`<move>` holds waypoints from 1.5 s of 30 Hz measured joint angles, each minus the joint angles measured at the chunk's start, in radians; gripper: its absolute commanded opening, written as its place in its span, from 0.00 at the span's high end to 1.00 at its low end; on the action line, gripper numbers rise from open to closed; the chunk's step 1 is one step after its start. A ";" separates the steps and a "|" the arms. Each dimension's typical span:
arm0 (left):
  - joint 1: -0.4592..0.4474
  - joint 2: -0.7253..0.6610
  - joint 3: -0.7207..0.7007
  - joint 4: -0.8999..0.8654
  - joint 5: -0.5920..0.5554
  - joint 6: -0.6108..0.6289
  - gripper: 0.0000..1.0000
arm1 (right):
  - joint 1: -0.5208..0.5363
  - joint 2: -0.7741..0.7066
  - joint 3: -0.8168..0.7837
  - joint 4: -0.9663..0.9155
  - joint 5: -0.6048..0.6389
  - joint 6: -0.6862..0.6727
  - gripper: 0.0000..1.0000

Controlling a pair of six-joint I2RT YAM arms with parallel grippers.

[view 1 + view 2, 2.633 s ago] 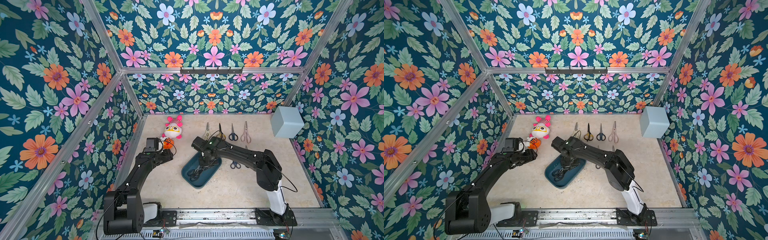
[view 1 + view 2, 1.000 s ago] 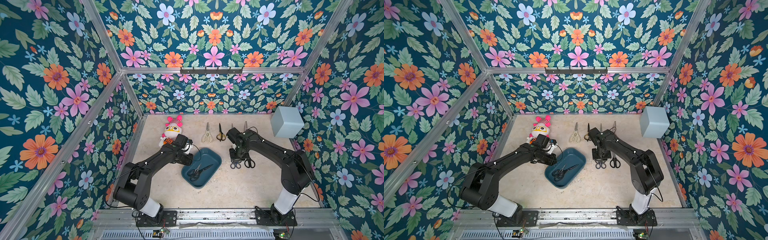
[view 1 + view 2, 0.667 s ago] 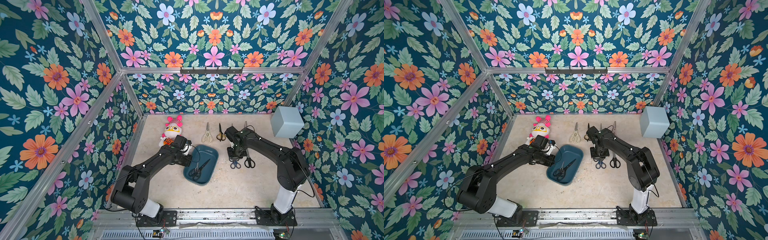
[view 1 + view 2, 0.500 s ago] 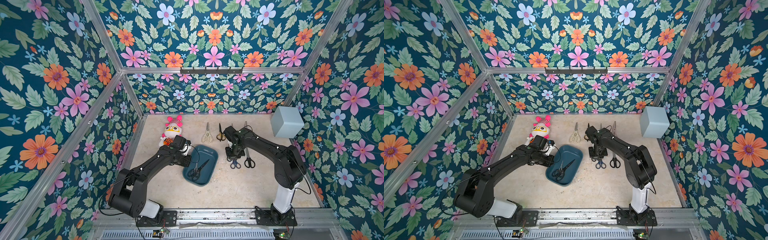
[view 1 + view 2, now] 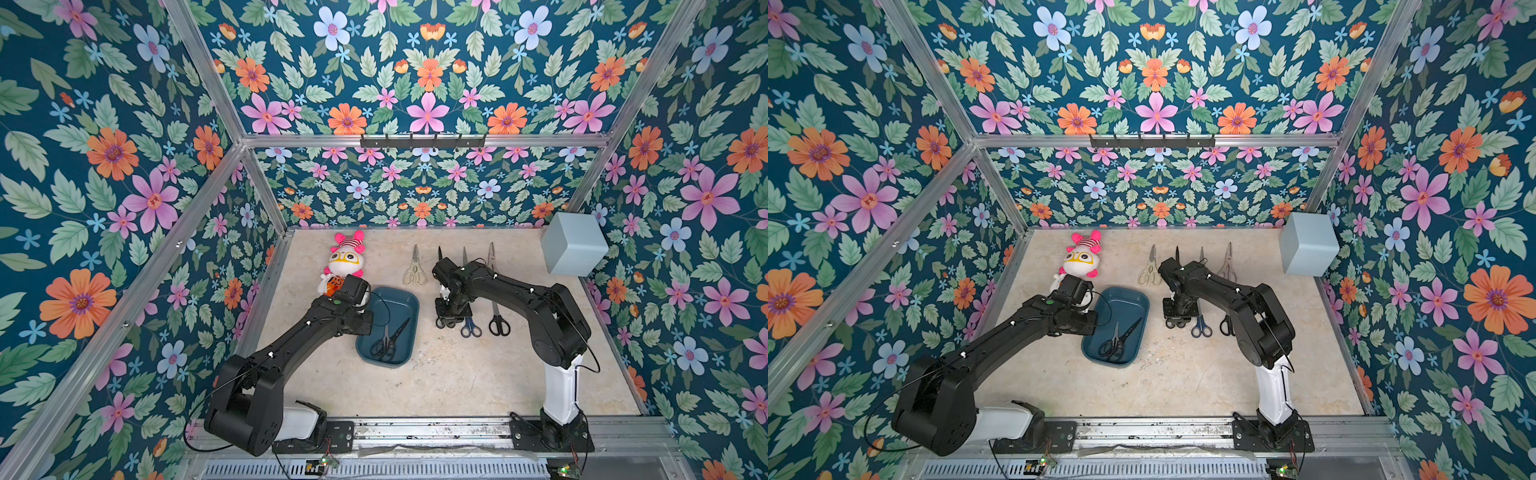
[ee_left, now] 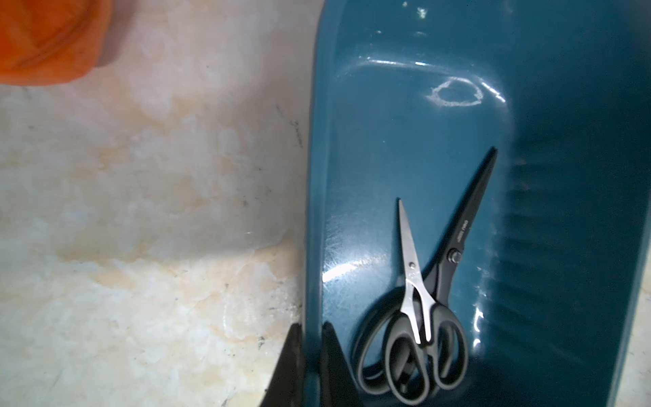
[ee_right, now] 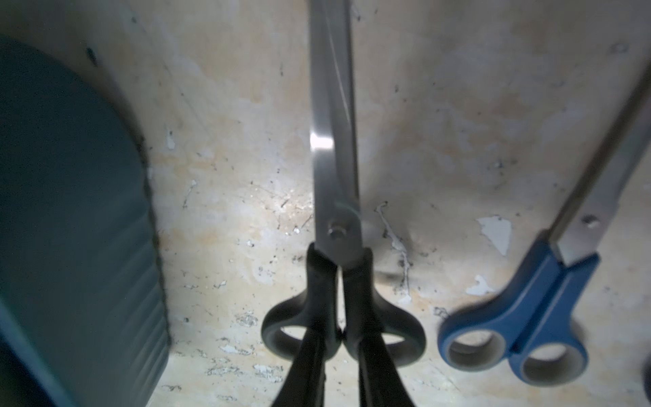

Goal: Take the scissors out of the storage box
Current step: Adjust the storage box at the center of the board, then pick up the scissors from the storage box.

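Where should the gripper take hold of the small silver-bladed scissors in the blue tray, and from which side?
I'd take the small scissors across the closed blades just ahead of the pivot screw, coming straight down. They lie flat atop the black pair, whose blade angles away there, leaving bare storage box floor either side; the handle loops overlap.
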 measured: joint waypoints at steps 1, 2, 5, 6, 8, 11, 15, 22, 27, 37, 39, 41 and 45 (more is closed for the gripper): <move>0.001 -0.005 -0.005 0.002 -0.022 -0.009 1.00 | -0.001 0.005 0.000 0.003 0.000 0.001 1.00; 0.001 -0.011 -0.011 0.005 -0.040 -0.025 1.00 | -0.001 0.011 0.001 0.006 0.001 0.008 1.00; 0.002 -0.043 -0.041 0.022 -0.090 -0.060 1.00 | 0.008 0.035 0.014 0.010 0.000 0.023 1.00; 0.002 -0.054 -0.052 0.028 -0.099 -0.079 1.00 | 0.013 0.046 0.022 0.011 0.000 0.023 1.00; 0.002 -0.071 -0.070 0.037 -0.111 -0.106 1.00 | 0.020 0.065 0.040 0.011 0.000 0.026 1.00; 0.003 -0.080 -0.088 0.045 -0.114 -0.138 1.00 | 0.029 0.087 0.061 0.003 0.006 0.027 0.92; 0.006 -0.066 -0.105 0.044 -0.114 -0.187 1.00 | 0.031 0.095 0.085 -0.023 0.025 0.026 0.81; 0.009 -0.048 -0.114 0.044 -0.121 -0.253 1.00 | 0.031 0.096 0.140 -0.066 0.061 0.026 0.70; 0.010 -0.044 -0.105 0.035 -0.132 -0.271 1.00 | 0.031 0.109 0.163 -0.089 0.077 0.024 0.68; 0.020 -0.072 -0.106 0.003 -0.163 -0.283 0.88 | 0.074 0.112 0.306 -0.134 0.126 0.023 0.64; 0.023 -0.081 -0.106 0.000 -0.164 -0.283 0.82 | 0.104 0.112 0.349 -0.134 0.126 0.022 0.64; 0.024 -0.089 -0.104 -0.003 -0.167 -0.283 0.79 | 0.132 0.112 0.388 -0.129 0.126 0.022 0.64; 0.031 -0.109 -0.085 -0.008 -0.175 -0.287 0.62 | 0.192 0.121 0.451 -0.084 0.101 0.023 0.64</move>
